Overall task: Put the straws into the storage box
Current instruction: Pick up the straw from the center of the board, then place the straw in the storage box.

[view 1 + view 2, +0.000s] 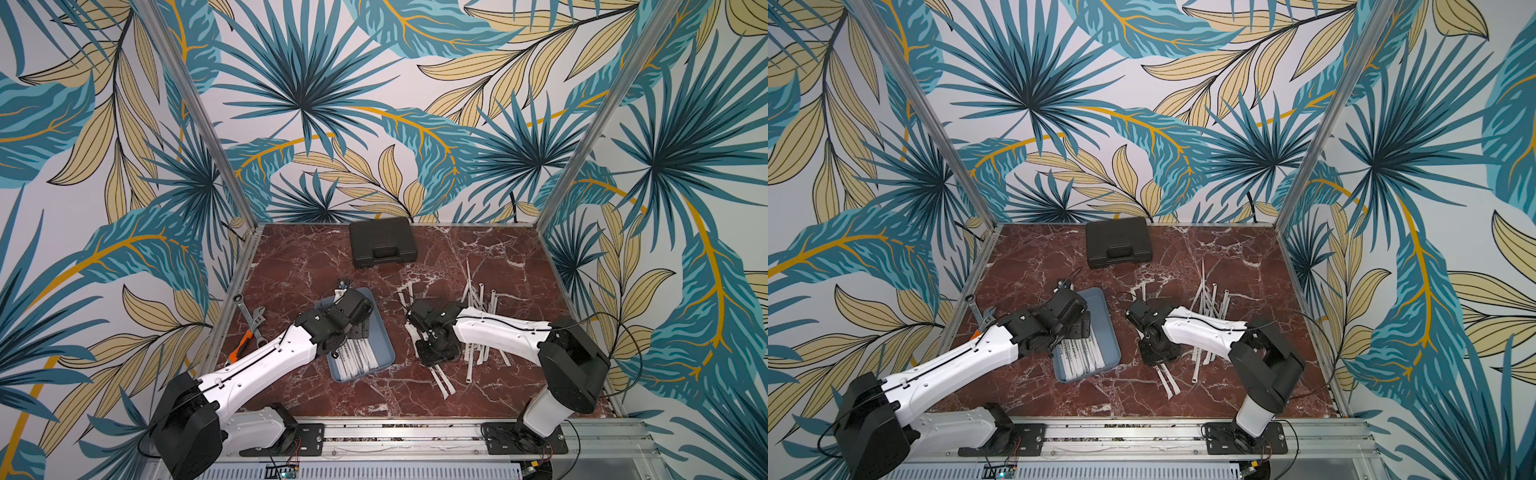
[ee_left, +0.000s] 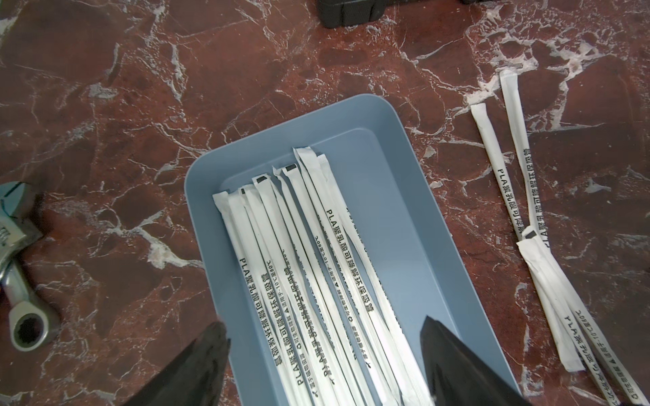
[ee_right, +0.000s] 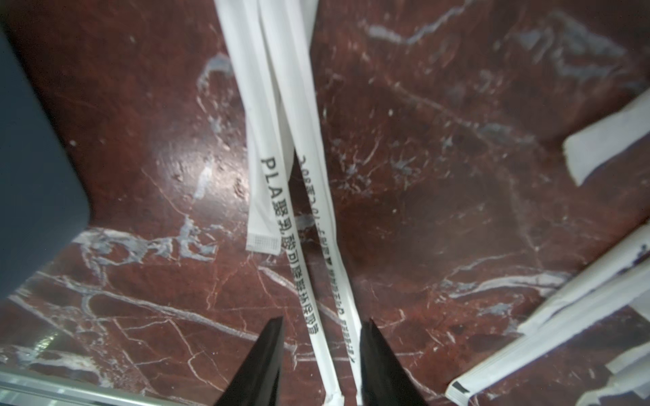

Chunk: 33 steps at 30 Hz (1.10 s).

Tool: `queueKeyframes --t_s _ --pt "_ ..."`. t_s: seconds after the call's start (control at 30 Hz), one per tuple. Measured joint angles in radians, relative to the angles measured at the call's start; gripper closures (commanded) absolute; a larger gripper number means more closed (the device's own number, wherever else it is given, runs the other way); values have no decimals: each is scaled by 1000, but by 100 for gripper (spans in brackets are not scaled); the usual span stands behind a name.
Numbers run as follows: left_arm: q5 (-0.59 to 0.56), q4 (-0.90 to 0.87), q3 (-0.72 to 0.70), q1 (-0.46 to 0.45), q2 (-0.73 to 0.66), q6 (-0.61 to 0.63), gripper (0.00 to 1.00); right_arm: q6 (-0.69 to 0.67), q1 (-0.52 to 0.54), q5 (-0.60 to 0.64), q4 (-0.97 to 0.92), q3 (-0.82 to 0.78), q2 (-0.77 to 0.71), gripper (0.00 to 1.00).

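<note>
Holds left claw [image 2: 323, 321] spread above paper-wrapped straws [image 2: 299, 263] in smooth round-cornered storage box [image 2: 404, 211], right claw [image 3: 325, 319] parted astride two more on veined marble worktop [image 3: 457, 211].

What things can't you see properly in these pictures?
- Storage box: in both top views the left arm covers much of its far end.
- Right claw: in both top views its tips are hidden under the right arm.
- Black case: cut off by the left wrist view's top edge.
- Print on the straws: too small to read in both top views.
</note>
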Motion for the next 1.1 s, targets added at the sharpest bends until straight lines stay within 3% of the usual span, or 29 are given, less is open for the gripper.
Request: queueKeyframes --t_s 0.27,0.43,0.6,0.83,1.1 --pt "8 2 -2 2 -1 0 10 9 0 65 4 -7 61 75" --pt "12 3 -6 2 -1 0 10 9 3 85 -8 23 92 86" --pt "7 -4 -6 3 -10 0 10 4 1 119 -42 65 57 88" --pt "7 -6 -30 123 -114 18 10 -24 71 133 -97 344 26 88" --pt "5 -8 -92 196 -299 23 11 -31 130 67 -1 661 329 89"
